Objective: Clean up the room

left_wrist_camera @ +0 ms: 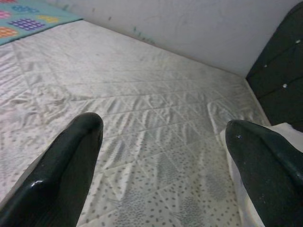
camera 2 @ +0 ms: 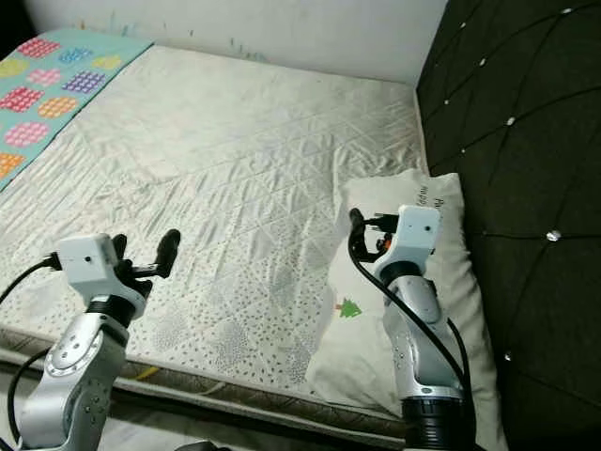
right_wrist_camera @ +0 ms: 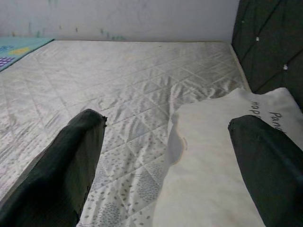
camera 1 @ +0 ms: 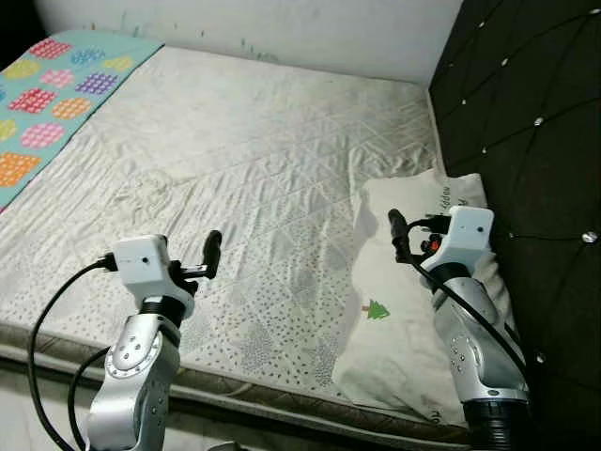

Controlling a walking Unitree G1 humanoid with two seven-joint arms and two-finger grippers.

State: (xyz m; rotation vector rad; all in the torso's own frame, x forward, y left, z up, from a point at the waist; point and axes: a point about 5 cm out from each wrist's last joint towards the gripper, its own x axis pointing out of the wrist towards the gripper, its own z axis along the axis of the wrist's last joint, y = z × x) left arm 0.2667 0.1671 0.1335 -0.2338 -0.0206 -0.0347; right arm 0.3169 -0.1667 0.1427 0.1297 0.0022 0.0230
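A white pillow (camera 1: 399, 348) with a small green tree print lies at the right end of the bed, against the dark headboard (camera 1: 535, 113). My right gripper (camera 1: 413, 230) hovers open above the pillow's left half; in its wrist view the pillow (right_wrist_camera: 222, 156) lies ahead between the spread fingers. Over the near edge of the cream quilted mattress (camera 1: 254, 160), my left gripper (camera 2: 143, 249) is open and holds nothing. The left wrist view looks across bare mattress (left_wrist_camera: 156, 109) toward the wall.
A teal blanket with coloured patches (camera 1: 47, 103) covers the far left end of the bed. A pale wall (camera 1: 282, 23) runs behind the bed. The tufted headboard closes off the right side.
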